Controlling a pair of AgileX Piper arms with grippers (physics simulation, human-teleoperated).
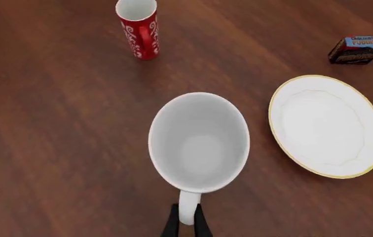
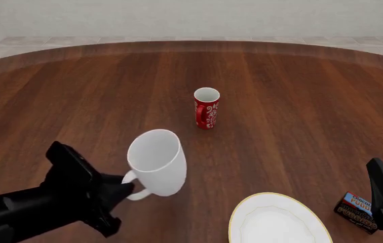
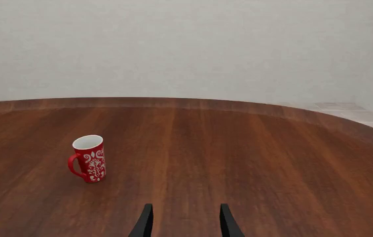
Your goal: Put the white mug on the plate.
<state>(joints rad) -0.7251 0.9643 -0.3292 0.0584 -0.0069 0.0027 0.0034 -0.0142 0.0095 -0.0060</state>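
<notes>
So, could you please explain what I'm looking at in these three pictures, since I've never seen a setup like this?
These are simulator renders of two robot arms working at a brown wooden table. The front view looks down from behind the arms. The other two come from small cameras mounted just behind each gripper.

The left gripper is closed on the handle of the white mug, which seems lifted and tilted above the table. Its wrist camera looks straight into the mug's open mouth. The right gripper is open, holds nothing and points across the table.

On the table are the plate, white with a gold rim and nothing on it, a red mug with white patterns standing upright, and a small dark pudding box near the right arm.
</notes>
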